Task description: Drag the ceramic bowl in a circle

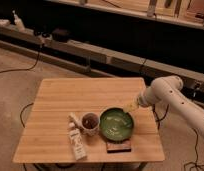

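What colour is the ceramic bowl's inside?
Ceramic bowl: glossy green, pale markings, in the camera view; pincer open near its far rim.

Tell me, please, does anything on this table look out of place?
Nothing looks spilled. A narrow bottle lies flat and skewed beside the mug, and a small dark flat object sits at the table's front edge, by the ceramic bowl's near rim. The gripper hovers by the bowl's far rim.
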